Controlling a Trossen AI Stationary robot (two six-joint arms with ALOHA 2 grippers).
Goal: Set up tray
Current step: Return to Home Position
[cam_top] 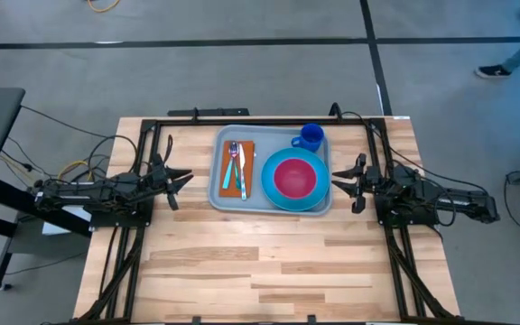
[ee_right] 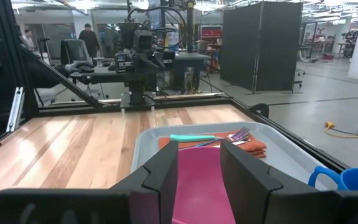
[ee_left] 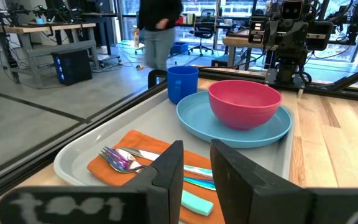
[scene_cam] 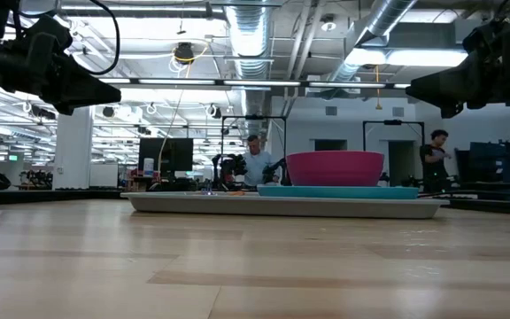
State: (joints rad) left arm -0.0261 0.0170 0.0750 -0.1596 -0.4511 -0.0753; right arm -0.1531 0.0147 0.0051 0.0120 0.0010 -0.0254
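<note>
1. High view: the tray point(cam_top: 273, 137) lies flat on the table point(cam_top: 269, 271), near the edge at the picture's top and between the two arms.
2. Same view, tray contents:
   - orange napkin point(cam_top: 236, 187) in the left part, with cutlery on it
   - blue plate point(cam_top: 273, 191) in the right part, with a pink bowl point(cam_top: 294, 176) on it
   - blue cup point(cam_top: 310, 137) in the right corner nearest that edge
3. Left gripper point(cam_top: 181, 185): just beside the tray's left short side, not touching it. Left wrist view shows the fingers apart and empty.
4. Right gripper point(cam_top: 337, 181): just off the tray's right short side. Right wrist view shows the fingers apart and empty, with the bowl close ahead.
5. Low view only: both grippers hang above the table, clear of the wood. The tray is seen edge-on, its rim hiding the napkin. People stand in the room behind.
6. Left wrist view only: fork point(ee_left: 118, 159) tines are legible on the napkin.
</note>
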